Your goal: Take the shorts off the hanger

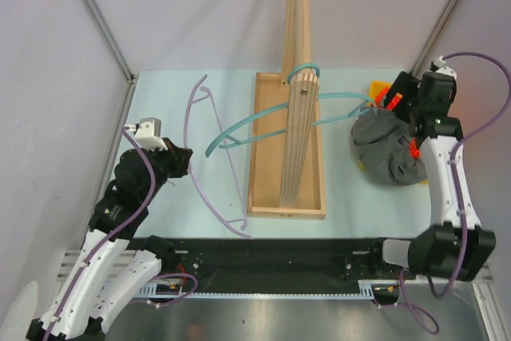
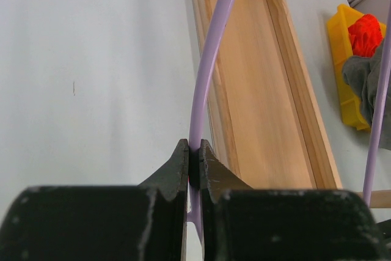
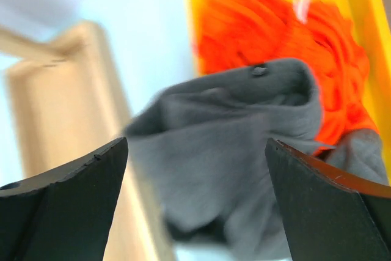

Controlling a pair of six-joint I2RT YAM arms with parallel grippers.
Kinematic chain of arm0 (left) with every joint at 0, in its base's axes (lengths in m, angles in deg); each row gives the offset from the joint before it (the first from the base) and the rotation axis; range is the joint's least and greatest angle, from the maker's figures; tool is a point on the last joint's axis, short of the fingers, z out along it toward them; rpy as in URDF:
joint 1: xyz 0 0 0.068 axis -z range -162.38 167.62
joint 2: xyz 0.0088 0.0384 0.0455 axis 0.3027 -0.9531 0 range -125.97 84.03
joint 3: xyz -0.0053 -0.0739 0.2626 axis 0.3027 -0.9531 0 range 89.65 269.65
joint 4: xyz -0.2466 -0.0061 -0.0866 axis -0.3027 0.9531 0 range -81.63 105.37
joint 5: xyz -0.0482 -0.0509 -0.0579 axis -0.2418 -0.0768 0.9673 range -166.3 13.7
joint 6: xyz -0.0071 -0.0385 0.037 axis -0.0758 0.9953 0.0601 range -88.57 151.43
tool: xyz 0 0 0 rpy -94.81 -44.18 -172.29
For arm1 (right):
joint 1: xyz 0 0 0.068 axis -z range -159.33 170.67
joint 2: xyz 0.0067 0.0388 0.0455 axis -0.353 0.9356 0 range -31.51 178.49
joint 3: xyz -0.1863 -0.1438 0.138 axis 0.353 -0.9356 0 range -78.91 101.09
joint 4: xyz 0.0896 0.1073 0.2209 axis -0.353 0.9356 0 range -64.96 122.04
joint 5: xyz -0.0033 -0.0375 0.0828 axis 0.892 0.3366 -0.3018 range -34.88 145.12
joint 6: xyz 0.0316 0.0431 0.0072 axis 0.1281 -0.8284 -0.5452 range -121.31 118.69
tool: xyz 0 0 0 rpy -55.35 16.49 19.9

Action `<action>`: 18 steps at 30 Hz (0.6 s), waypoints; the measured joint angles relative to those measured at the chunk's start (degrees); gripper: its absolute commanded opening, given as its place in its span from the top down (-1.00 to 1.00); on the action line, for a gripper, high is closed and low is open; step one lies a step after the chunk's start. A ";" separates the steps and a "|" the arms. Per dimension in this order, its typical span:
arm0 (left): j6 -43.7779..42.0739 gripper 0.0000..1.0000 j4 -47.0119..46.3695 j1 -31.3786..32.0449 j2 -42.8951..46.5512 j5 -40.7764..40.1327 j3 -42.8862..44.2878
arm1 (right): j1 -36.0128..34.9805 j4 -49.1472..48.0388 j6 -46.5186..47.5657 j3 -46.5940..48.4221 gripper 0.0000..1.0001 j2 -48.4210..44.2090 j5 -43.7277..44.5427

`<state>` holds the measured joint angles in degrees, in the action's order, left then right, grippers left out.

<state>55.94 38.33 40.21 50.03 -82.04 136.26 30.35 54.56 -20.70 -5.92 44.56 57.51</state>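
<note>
Since neither hanger carries any cloth in the overhead view, the removal looks all but finished. The dark grey shorts [image 1: 387,149] lie in a slumped heap at about 3 o'clock from the wooden stand [image 1: 263,157]. The orange-red shorts [image 3: 275,35] sit bunched inside the yellow bin [image 1: 374,87] at roughly 2 o'clock, with the grey pair draped partly over them. I cannot tell how much of the grey pair rests in the bin and how much on the table [image 1: 176,221]. At most, what seems left is settling the grey pair and putting down the hanger that is being held. Both pairs are soft, matte fabric that falls into rounded folds, and the grey one shows a thick rolled waistband edge in the right wrist view. The bin is hard, glossy plastic. Directly above the grey heap the right gripper [image 3: 197,145] hangs with its jaws spread wide, gripping nothing. The teal hanger [image 1: 247,118], a thin curved tube, is hooked bare on the stand's slanting wooden pole [image 1: 297,37]. At 9 o'clock from the stand the lilac hanger [image 2: 211,59], a smooth slender tube bent in a bow, is pinched tight between the clenched jaws of the left gripper [image 2: 194,157].
</note>
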 measured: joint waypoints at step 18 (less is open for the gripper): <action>0.13 1.00 -0.66 0.00 1.29 1.49 -1.55 | -17.27 9.31 -9.14 -15.52 -0.86 -14.34 -0.17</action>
<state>56.07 37.67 40.21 51.32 -80.55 134.70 13.08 63.87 -29.84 -21.43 30.22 57.34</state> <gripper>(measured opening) 0.085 0.911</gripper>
